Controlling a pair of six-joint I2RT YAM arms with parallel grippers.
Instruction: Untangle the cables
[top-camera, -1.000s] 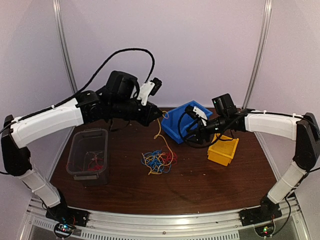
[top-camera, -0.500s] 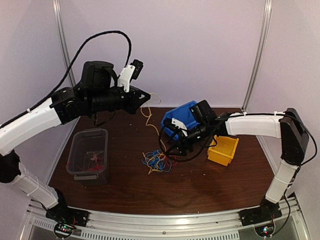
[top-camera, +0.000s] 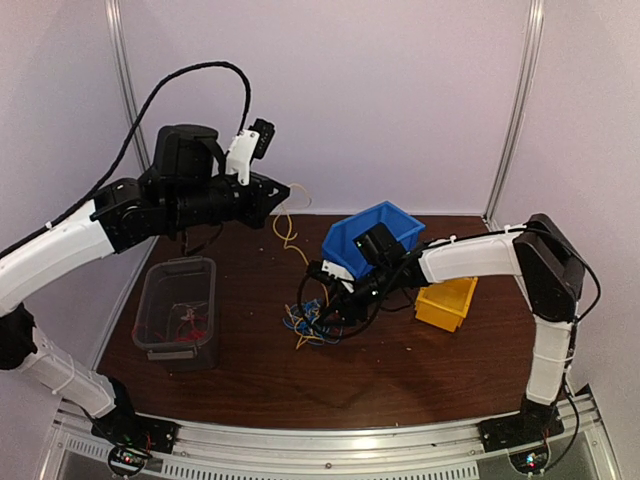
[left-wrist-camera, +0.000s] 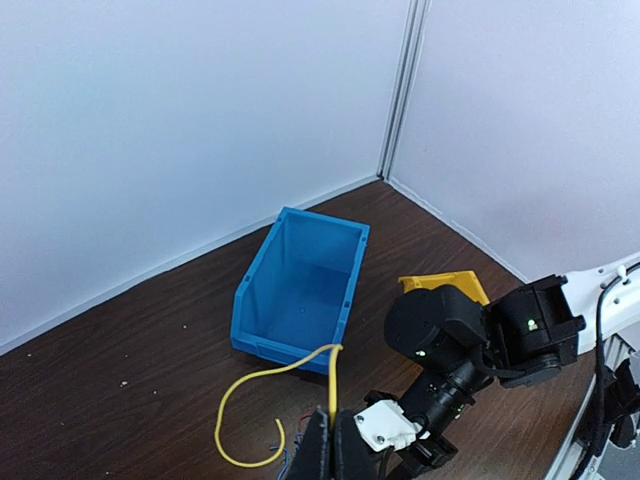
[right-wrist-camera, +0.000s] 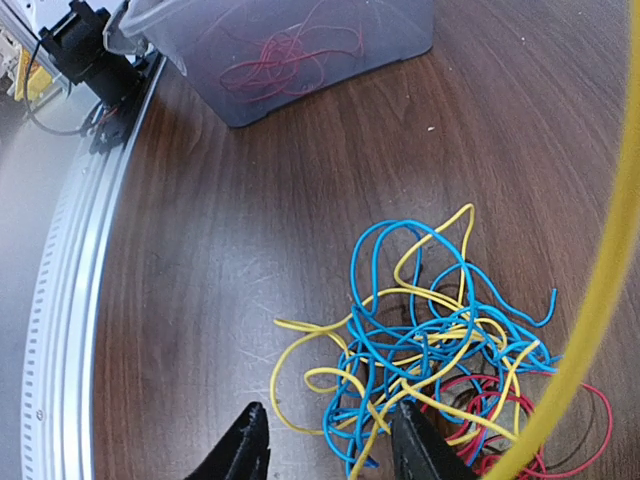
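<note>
The cables lie as a tangle (top-camera: 312, 322) of blue, yellow and red wires mid-table, seen close in the right wrist view (right-wrist-camera: 440, 350). One yellow cable (top-camera: 290, 235) rises from it to my left gripper (top-camera: 285, 190), held high and shut on that cable (left-wrist-camera: 332, 385); its free end curls right. My right gripper (top-camera: 315, 302) is low over the tangle's right part. It stands open (right-wrist-camera: 330, 455), its fingertips (right-wrist-camera: 245, 450) astride yellow and blue loops, none clamped.
A grey bin (top-camera: 178, 352) at the left holds red wires (right-wrist-camera: 290, 45). Behind the right arm stand a blue bin (top-camera: 345, 235) and a yellow bin (top-camera: 445, 305). The table's metal front rail (right-wrist-camera: 70, 250) runs close to the grey bin.
My left gripper has risen and drawn left with the yellow cable. My right arm has swung from the blue bin down onto the tangle, and its jaws have narrowed.
</note>
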